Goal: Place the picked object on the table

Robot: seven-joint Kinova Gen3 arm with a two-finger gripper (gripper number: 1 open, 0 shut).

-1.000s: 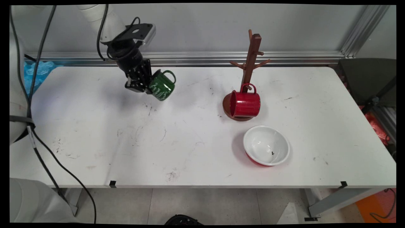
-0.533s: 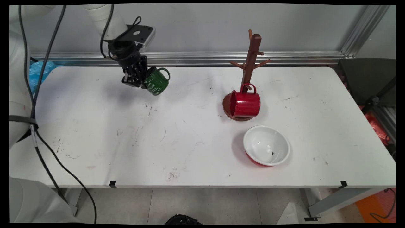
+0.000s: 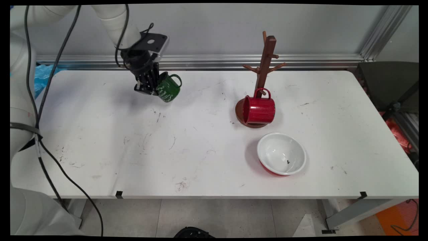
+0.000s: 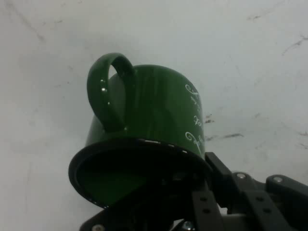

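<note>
Nearest, white bowl (image 3: 281,153) on table (image 3: 133,144). Behind it, red mug (image 3: 258,109) hanging by its handle from wooden mug tree (image 3: 264,72). Farther left, gripper (image 3: 149,87) clamped on tilted green mug (image 3: 168,88) rim, held above the table.

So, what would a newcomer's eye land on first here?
Probably the glossy green enamel mug with white lettering, gripped at its rim by the black two-finger gripper above the table's far left. Next, the red enamel mug hanging by its handle from the brown wooden mug tree, with the white bowl nearer.
</note>
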